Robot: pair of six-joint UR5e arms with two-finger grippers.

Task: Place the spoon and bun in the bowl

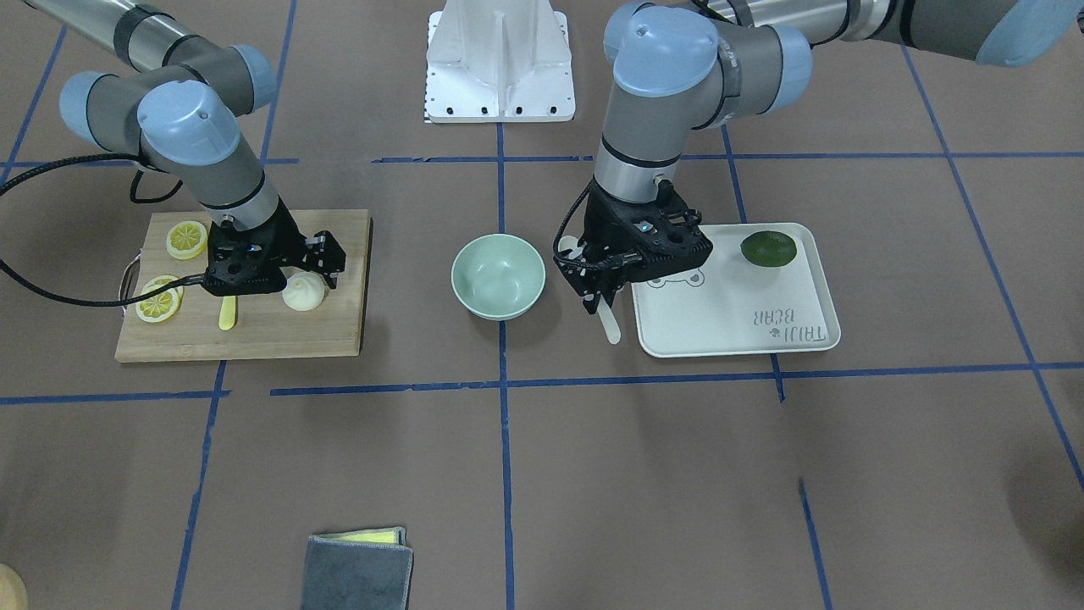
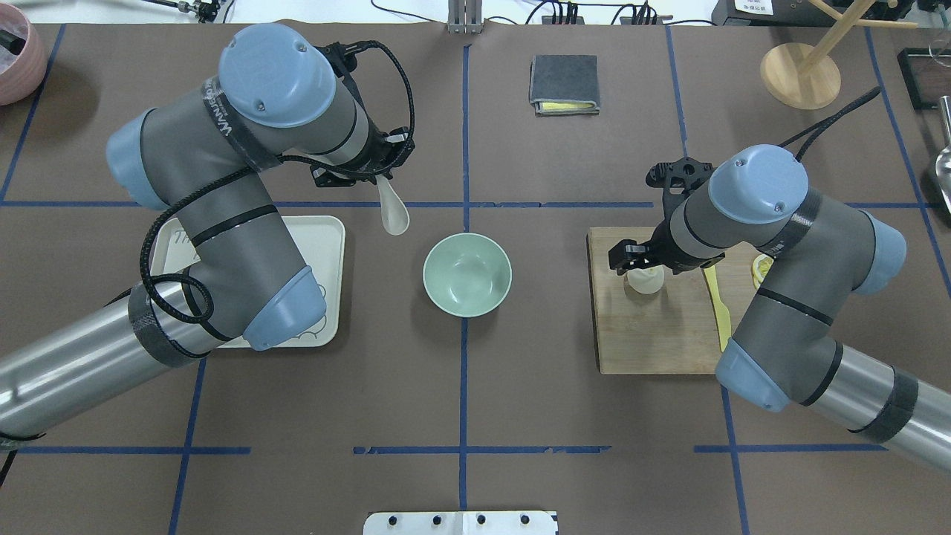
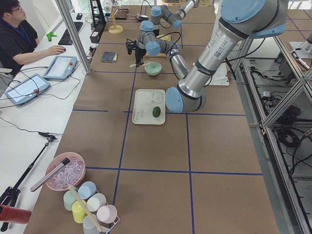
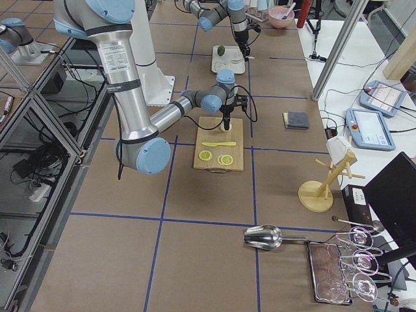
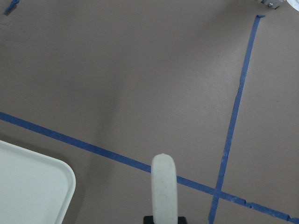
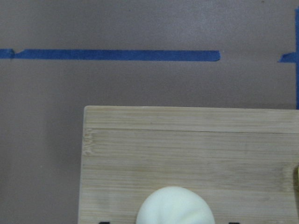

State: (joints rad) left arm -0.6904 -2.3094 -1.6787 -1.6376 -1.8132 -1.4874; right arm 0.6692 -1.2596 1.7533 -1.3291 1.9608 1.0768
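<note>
The pale mint-green bowl [image 2: 467, 274] stands empty at the table's middle and shows in the front view [image 1: 498, 275] too. My left gripper [image 2: 371, 177] is shut on the handle of the beige-white spoon [image 2: 392, 212] and holds it above the table between the tray and the bowl. The spoon's handle end shows in the left wrist view [image 5: 163, 186]. The white bun [image 2: 645, 280] rests on the wooden board [image 2: 654, 334]. My right gripper [image 2: 643, 267] is open and low over the bun [image 6: 175, 206], one finger on each side, with gaps showing.
On the board lie lemon slices [image 1: 186, 239] and a yellow plastic knife [image 2: 718, 305]. A white tray [image 1: 737, 313] holds a dark green lime [image 1: 768, 248]. A folded grey cloth [image 2: 565, 83] lies beyond the bowl. A white base plate [image 1: 500, 63] stands on the robot's side.
</note>
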